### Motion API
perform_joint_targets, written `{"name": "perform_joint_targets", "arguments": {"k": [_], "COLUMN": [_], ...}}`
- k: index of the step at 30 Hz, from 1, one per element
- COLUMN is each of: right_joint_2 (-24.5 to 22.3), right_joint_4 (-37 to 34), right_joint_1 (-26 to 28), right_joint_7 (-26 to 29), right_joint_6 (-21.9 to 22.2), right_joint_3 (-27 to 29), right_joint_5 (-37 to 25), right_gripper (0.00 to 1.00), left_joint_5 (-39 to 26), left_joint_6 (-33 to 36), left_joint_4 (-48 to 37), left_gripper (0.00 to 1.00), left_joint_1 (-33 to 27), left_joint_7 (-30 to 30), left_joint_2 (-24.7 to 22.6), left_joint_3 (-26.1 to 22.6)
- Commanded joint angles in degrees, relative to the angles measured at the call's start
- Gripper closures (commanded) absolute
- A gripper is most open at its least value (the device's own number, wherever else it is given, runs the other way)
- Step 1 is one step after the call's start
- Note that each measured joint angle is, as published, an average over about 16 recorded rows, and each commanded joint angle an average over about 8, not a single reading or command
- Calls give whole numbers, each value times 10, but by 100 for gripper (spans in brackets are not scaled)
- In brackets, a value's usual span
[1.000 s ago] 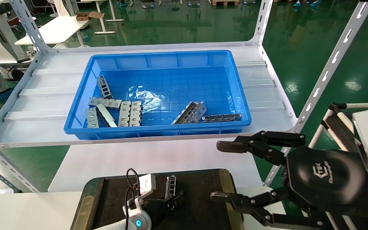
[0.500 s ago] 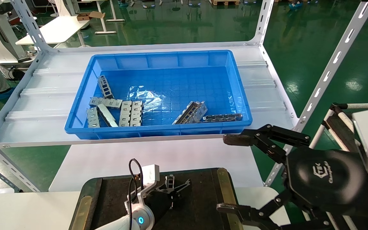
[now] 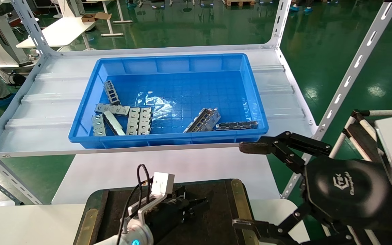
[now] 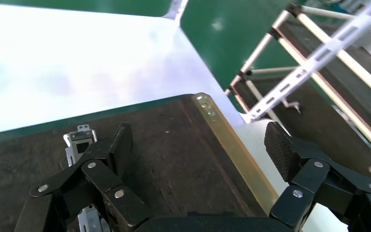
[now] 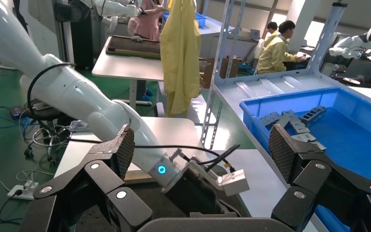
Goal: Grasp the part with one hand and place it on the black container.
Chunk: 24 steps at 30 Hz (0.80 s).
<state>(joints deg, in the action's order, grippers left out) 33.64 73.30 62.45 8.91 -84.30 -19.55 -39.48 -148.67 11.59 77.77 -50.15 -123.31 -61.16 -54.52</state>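
The part [image 4: 77, 137], a narrow silver-grey channel bracket, lies flat on the black container [image 4: 174, 145]. It is just outside one finger [image 4: 121, 145] of my left gripper [image 4: 200, 145]. That gripper is open and empty, with only bare tray between its jaws. In the head view the left gripper [image 3: 192, 201] hovers low over the black container [image 3: 219, 204] at the bottom centre, and it hides the part. My right gripper [image 3: 243, 186] is open and empty at the right, beside the tray's brass strip [image 3: 238, 200].
The big blue bin [image 3: 168, 61] stands on the white shelf behind. It holds several more brackets [image 3: 204, 119], flat slotted plates [image 3: 138, 120] and a dark chain-like strip [image 3: 237, 125]. A slanted shelf post [image 3: 349, 75] stands at the right. The right wrist view shows the left arm [image 5: 77, 96].
My left gripper has opened off the part and risen over the tray, leaving the part lying there. My right gripper has stayed in place.
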Motion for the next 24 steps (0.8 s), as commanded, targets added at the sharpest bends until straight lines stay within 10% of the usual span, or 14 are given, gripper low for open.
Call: {"name": "perform_joint_targets", "arguments": {"k": [1,12,24], "right_joint_2": [0,0,0], "right_joint_4": [0,0,0], "right_joint_1": [0,0,0], "right_joint_7": [0,0,0], "right_joint_6": [0,0,0], "right_joint_3": [0,0,0], "right_joint_5": [0,0,0], "right_gripper": [0,0,0], "left_joint_5": [30,53,-70], "left_joint_6": [-31,-240,-418], "left_joint_4": [2,2,-4], "left_gripper": [0,0,0], "left_joint_1": [-11,-90,-216], "left_joint_7": [13,-29,-214], "left_joint_2": [24,168,289], "left_joint_3": [-31,-213,-391]}}
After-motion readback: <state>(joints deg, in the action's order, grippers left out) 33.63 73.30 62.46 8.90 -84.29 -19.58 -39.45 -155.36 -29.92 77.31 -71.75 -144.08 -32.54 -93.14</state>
